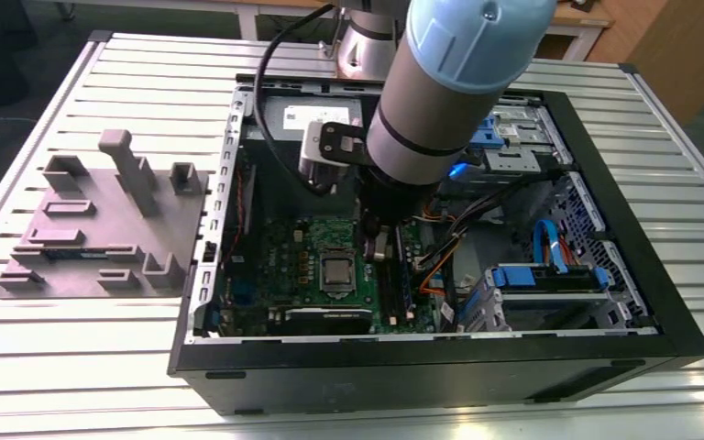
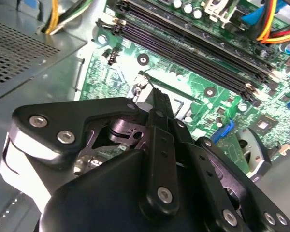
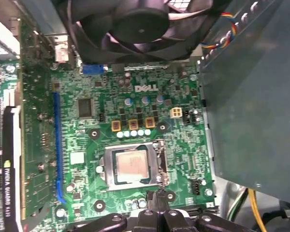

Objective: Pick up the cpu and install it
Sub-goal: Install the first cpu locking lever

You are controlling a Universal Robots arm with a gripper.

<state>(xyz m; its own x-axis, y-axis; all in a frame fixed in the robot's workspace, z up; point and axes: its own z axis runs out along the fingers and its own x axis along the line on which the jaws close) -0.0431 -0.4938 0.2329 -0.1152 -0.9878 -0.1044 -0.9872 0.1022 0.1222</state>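
Already seated: small square silver-topped cpu [image 3: 131, 165] in the metal-framed socket [image 3: 157, 166] on the green motherboard [image 3: 87, 130], inside the open black computer case [image 1: 450, 371]. Just beside the socket's edge, black linkage gripper [image 3: 159, 203], fingers drawn together, grasping nothing visible. Above, in the exterior view, grey and blue arm [image 1: 444, 101] reaching down

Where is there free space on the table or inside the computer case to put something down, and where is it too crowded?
Free: the slatted table in front of the grey fixture tray, and the strip in front of the computer case. Inside the case it is crowded: the gripper hangs over the motherboard beside the cpu, and cables and blue drive bays fill the exterior view's right.
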